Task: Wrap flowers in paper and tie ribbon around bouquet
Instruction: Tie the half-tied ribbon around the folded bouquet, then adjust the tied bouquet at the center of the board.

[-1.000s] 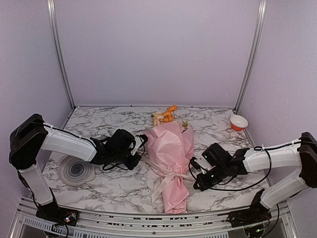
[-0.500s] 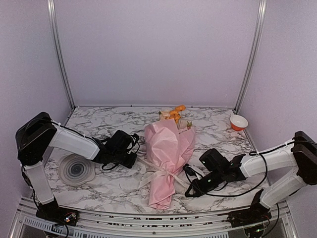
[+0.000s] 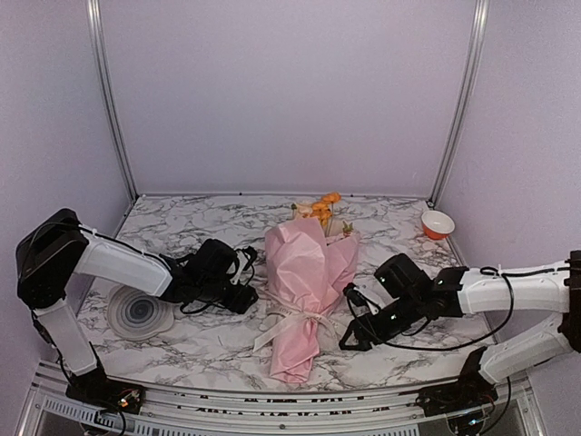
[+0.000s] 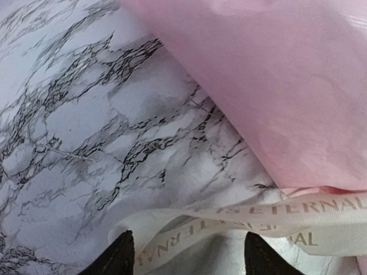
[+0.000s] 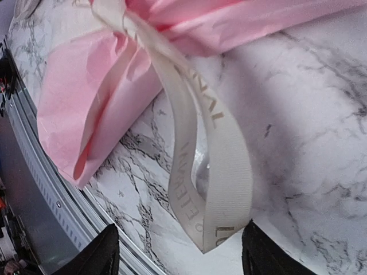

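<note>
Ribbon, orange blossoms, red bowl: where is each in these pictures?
ribbon [image 5: 221,143], right wrist view, middle of its loose tail.
orange blossoms [image 3: 322,207], top view, centre of the cluster.
red bowl [image 3: 438,222], top view, its white inside.

Left end effector [image 3: 242,300] at centre-left and right end effector [image 3: 349,336] at centre-right sit low, facing inward, fingers spread apart.

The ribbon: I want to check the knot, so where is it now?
In the top view the ribbon is tied round the narrow lower part of the bouquet, front centre of the table, between the left gripper and right gripper.
</note>
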`<move>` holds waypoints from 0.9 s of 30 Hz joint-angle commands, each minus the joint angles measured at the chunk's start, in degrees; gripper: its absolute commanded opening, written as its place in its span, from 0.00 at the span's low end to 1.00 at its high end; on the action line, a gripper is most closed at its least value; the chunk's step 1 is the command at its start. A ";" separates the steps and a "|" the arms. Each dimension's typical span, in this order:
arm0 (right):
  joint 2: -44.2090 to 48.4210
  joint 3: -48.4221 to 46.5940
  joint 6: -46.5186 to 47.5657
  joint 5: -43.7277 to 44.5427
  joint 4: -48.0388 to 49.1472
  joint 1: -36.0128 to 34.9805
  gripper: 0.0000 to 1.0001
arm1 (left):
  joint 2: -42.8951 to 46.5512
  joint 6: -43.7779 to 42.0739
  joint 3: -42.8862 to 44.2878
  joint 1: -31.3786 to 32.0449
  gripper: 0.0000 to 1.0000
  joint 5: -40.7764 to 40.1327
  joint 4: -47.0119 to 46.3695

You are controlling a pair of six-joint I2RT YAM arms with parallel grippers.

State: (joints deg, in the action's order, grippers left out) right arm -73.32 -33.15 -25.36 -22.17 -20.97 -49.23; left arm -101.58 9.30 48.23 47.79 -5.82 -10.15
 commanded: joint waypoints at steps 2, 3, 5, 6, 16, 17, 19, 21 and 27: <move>6.93 -6.65 3.97 4.40 -7.45 8.06 0.73 | 8.92 -5.41 -2.85 0.67 0.76 8.46 -0.04; 7.77 -6.78 3.94 5.21 -7.15 9.97 0.73 | 10.43 -6.61 -3.74 0.76 0.77 10.97 -0.35; 7.63 -6.71 3.36 8.14 -5.89 13.70 0.72 | 12.66 -6.66 -4.52 0.90 0.77 13.01 -1.11; 6.56 -6.68 3.17 10.35 -5.03 14.48 0.70 | 12.92 -6.21 -4.45 0.98 0.74 12.36 -1.30; -13.96 -15.03 5.63 18.46 4.67 15.13 0.50 | 0.02 -4.49 4.83 5.37 0.47 3.49 4.19; -16.10 -16.02 6.36 17.75 5.62 15.13 0.50 | -0.92 -4.55 5.53 6.24 0.47 2.90 3.96; -20.78 -18.68 7.76 16.53 6.54 15.13 0.49 | -2.59 -4.11 6.96 7.53 0.46 2.66 3.40; -24.36 -20.75 8.34 15.32 7.59 15.09 0.48 | -3.83 -3.78 8.05 8.88 0.46 3.35 1.02; -28.86 -26.80 9.55 15.38 8.58 15.36 0.49 | -5.96 -2.67 9.89 10.52 0.46 5.53 -1.18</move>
State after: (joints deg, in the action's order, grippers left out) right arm -101.01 -55.99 -17.56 -6.37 -14.96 -34.37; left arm -106.21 5.34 56.10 58.13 -1.72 -8.99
